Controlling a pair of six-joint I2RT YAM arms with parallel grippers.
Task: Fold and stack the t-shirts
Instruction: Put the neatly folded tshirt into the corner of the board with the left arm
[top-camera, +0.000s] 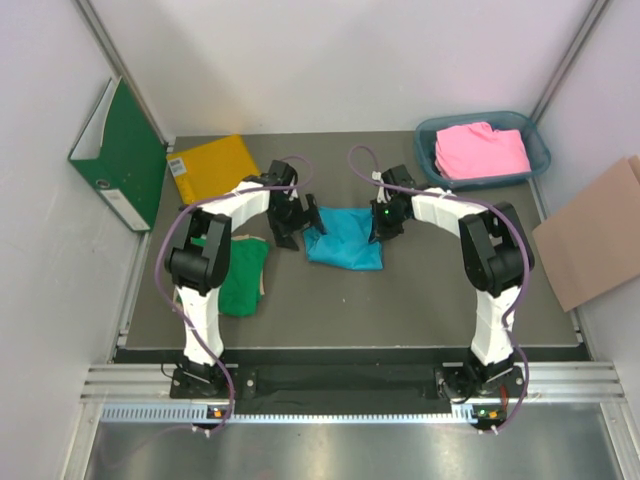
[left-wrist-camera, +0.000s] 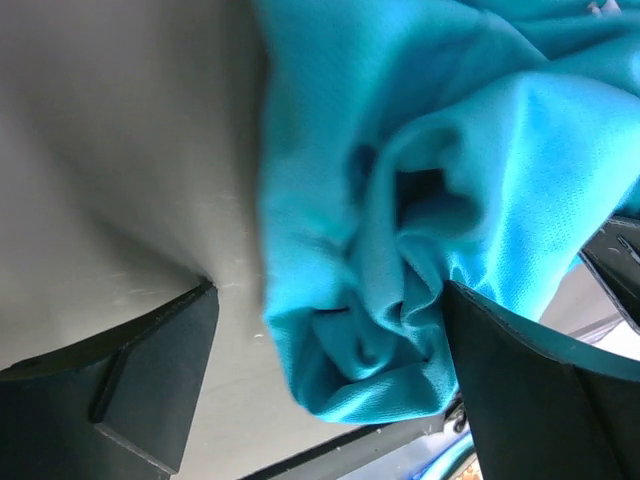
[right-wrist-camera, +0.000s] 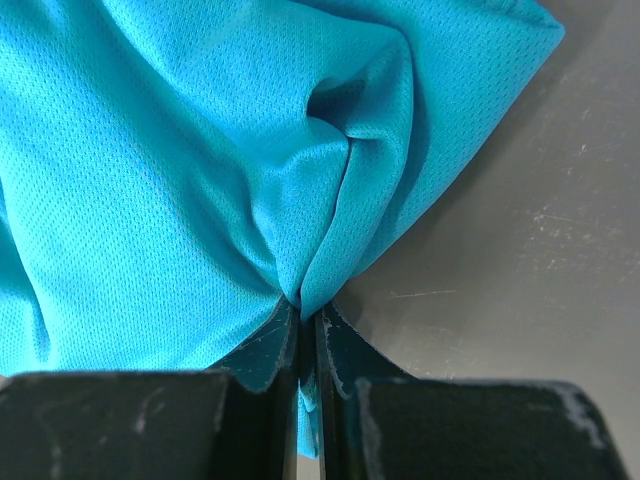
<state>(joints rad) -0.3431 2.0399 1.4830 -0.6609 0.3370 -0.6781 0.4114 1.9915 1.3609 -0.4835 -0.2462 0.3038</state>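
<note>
The turquoise-blue t-shirt (top-camera: 345, 242) lies bunched at the middle of the table. My left gripper (top-camera: 300, 222) is open at its left edge, a bunched corner of the shirt (left-wrist-camera: 400, 250) between the spread fingers (left-wrist-camera: 150, 370), touching the right one. My right gripper (top-camera: 378, 222) is shut on a pinched fold of the same shirt (right-wrist-camera: 200, 170) at its right edge, cloth held between the fingertips (right-wrist-camera: 270, 345). The bright green t-shirt (top-camera: 243, 275) lies folded at the left under the left arm. The pink t-shirt (top-camera: 480, 150) lies in the blue basket (top-camera: 535, 150).
A yellow envelope (top-camera: 212, 168) lies at the back left. A green binder (top-camera: 118, 155) leans on the left wall. A brown cardboard sheet (top-camera: 595, 235) leans on the right wall. The table's front edge runs along a black rail (top-camera: 340, 352).
</note>
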